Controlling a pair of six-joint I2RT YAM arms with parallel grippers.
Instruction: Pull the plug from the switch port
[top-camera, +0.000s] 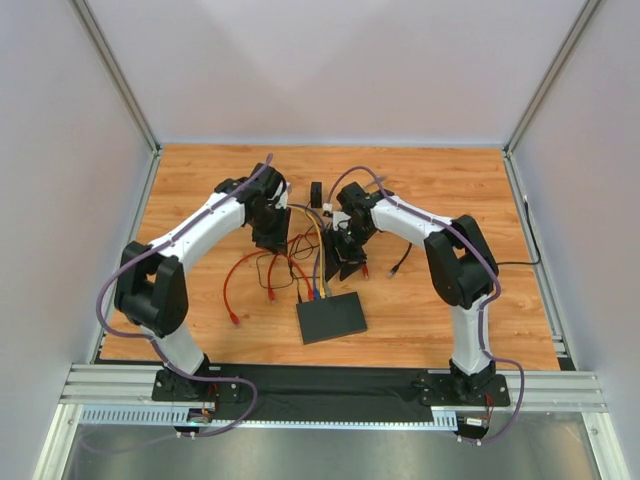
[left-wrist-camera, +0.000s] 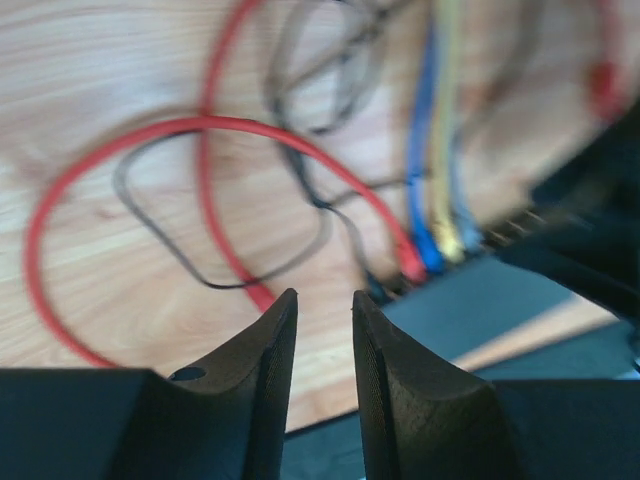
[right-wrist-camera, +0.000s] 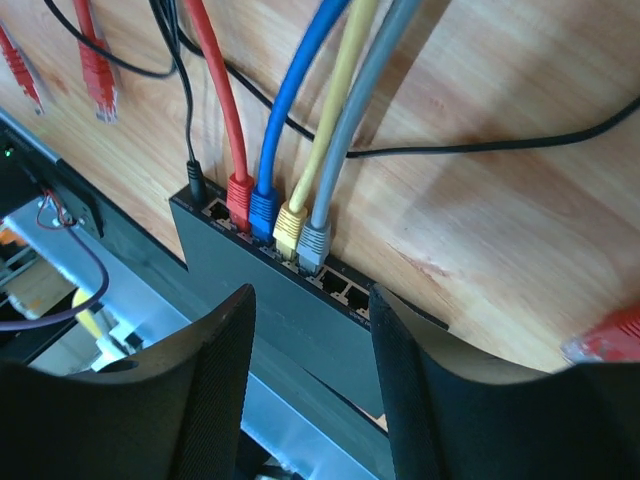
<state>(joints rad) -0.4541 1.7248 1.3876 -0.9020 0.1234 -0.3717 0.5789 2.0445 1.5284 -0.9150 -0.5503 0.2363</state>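
Note:
The switch (top-camera: 331, 318) is a flat black box at the near middle of the table, with its sockets on the far edge. In the right wrist view the switch (right-wrist-camera: 250, 290) holds a black power plug (right-wrist-camera: 195, 180), then red (right-wrist-camera: 239, 193), blue (right-wrist-camera: 263, 208), yellow (right-wrist-camera: 291, 225) and grey (right-wrist-camera: 314, 240) plugs side by side. My right gripper (right-wrist-camera: 312, 292) is open and empty, hovering above the switch just behind the plugs (top-camera: 345, 262). My left gripper (left-wrist-camera: 324, 295) is narrowly open and empty, above the cables left of the switch (top-camera: 270, 235). The switch (left-wrist-camera: 470, 300) looks blurred there.
Loose red cables (top-camera: 235, 290) and thin black wire loop on the wood left of the switch. A loose red plug (right-wrist-camera: 610, 335) lies to the right. A small black cube (top-camera: 316, 192) stands behind the grippers. A black cable (top-camera: 510, 264) runs to the right wall.

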